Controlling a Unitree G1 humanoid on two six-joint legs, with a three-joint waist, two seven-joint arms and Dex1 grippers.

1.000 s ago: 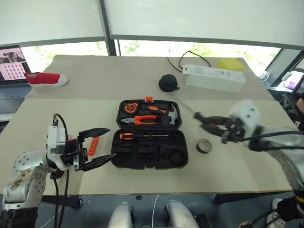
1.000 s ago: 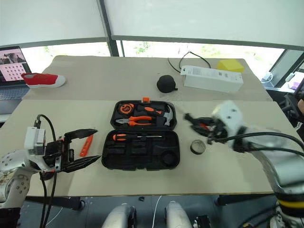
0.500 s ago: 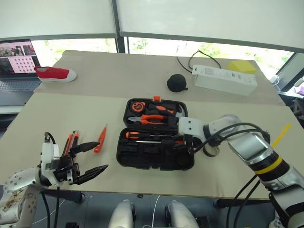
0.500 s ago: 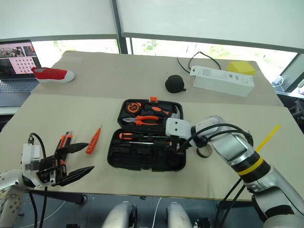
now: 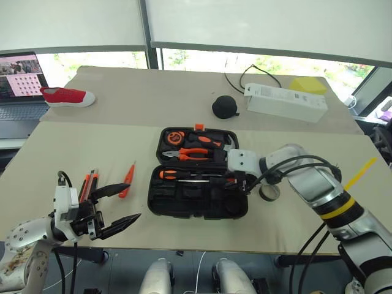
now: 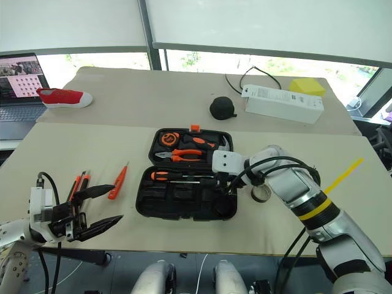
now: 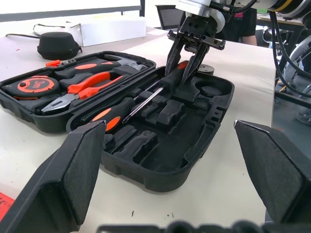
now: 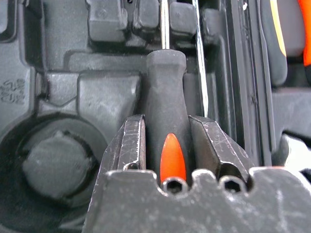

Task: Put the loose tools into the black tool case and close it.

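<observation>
My table (image 5: 73, 153) carries the open black tool case (image 5: 199, 199), a red shoe (image 5: 67, 96), a black round lump (image 5: 225, 107) and a white box (image 5: 285, 101). Left of the case lie a slim orange tester screwdriver (image 5: 127, 180) and, I think, the utility knife (image 5: 84, 185); a small tape roll (image 5: 268, 192) sits on its right.

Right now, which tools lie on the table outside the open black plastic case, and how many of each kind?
Slim all-orange tester screwdriver: 1
Long black-and-orange utility knife: 1
Small dark tape roll: 1
Total: 3

Tabletop left of open case (image 5: 197, 199)
</observation>
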